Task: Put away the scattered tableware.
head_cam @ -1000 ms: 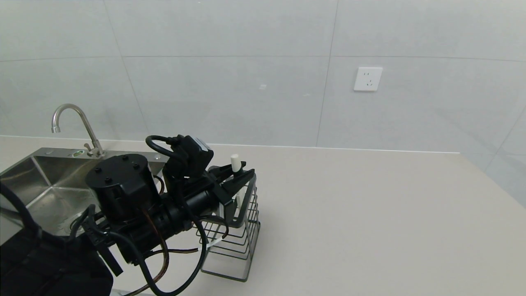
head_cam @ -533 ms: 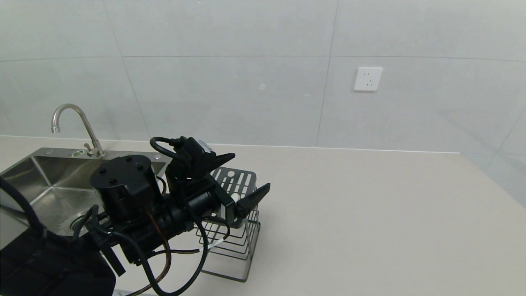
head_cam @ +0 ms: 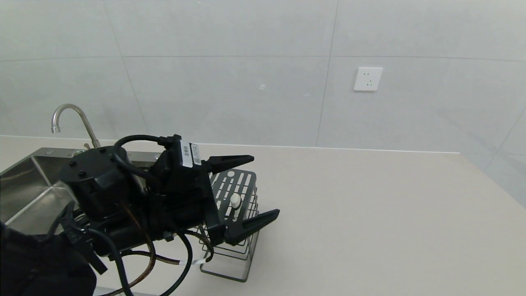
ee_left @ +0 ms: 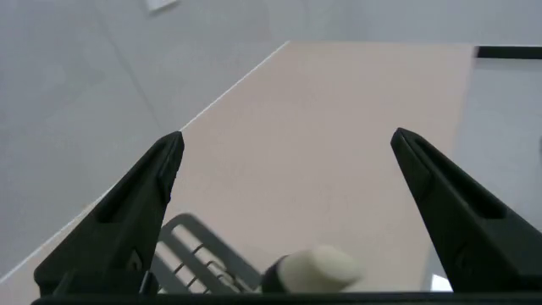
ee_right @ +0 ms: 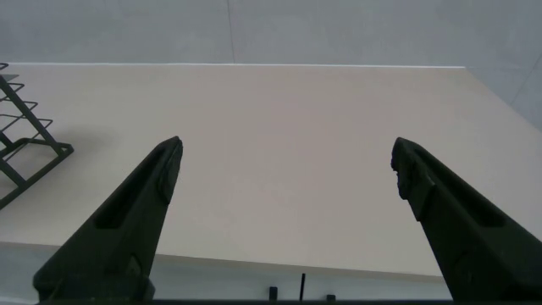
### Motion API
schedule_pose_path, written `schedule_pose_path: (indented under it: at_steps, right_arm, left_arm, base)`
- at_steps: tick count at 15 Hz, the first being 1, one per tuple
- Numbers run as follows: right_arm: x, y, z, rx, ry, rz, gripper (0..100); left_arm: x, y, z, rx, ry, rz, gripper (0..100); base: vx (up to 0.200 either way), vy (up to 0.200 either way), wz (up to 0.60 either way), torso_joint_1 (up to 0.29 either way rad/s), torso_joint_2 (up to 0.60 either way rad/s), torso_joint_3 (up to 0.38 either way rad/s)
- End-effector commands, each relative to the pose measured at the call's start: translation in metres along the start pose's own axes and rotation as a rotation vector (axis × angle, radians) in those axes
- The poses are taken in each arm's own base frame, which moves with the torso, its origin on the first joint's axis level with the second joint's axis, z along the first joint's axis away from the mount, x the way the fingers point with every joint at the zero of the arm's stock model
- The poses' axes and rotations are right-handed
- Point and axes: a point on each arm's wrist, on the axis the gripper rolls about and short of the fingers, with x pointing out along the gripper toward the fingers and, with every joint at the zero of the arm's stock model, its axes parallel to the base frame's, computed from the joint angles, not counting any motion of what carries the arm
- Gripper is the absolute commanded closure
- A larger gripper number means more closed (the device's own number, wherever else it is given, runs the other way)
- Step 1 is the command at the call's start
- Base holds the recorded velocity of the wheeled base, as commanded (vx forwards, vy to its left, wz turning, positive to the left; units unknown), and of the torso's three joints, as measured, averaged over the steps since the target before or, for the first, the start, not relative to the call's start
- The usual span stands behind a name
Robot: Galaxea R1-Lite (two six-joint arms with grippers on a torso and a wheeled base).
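Now, the fingers (head_cam: 230,159) of the left gripper (head_cam: 265,185) are spread wide and grip nothing, one above and one below, just over the top of the wire rack (head_cam: 245,179). Between them, lower down, the rounded white tip of a utensil (head_cam: 235,200) stands up inside the rack, free of both fingers. From the left wrist view the same left gripper (ee_left: 286,140) shows its two dark fingers (ee_left: 127,220) far apart, with the utensil's (ee_left: 326,264) pale tip and the rack's (ee_left: 190,237) slotted plate low between them. The rack rests on the beige surface (head_cam: 370,213), just beside the steel sink (head_cam: 24,189) with its curved faucet (head_cam: 72,113). The right gripper (ee_right: 286,146) also has its fingers (ee_right: 127,220) released and wide, holding nothing, above bare surface (ee_right: 288,93), with a corner of the rack (ee_right: 21,144) off to one side. Behind everything runs a grey tiled wall carrying a white socket (head_cam: 367,79).
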Motion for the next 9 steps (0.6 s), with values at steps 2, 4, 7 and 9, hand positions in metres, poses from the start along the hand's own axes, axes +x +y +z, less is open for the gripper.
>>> schedule_pose_path:
  at_steps: [2, 4, 7, 9]
  right_arm:
    - [0.000, 0.000, 0.000, 0.000, 0.002, 0.000, 0]
    - [0.000, 0.000, 0.000, -0.002, 0.002, 0.000, 0]
    - [0.000, 0.000, 0.000, -0.002, 0.002, 0.000, 0]
    - [0.000, 0.000, 0.000, -0.002, 0.002, 0.000, 0]
  left_arm:
    - [-0.015, 0.001, 0.017, 0.046, -0.073, -0.105, 0]
    - [-0.036, 0.013, 0.009, 0.055, -0.074, -0.163, 0]
    - [-0.066, 0.015, -0.001, 0.074, -0.088, -0.091, 0]
    - [-0.074, 0.003, 0.003, 0.083, -0.115, -0.098, 0]
  base:
    - [0.000, 0.000, 0.00, 0.000, 0.00, 0.000]
    - [0.000, 0.000, 0.00, 0.000, 0.00, 0.000]
    - [0.000, 0.000, 0.00, 0.000, 0.00, 0.000]
    - [0.000, 0.000, 0.00, 0.000, 0.00, 0.000]
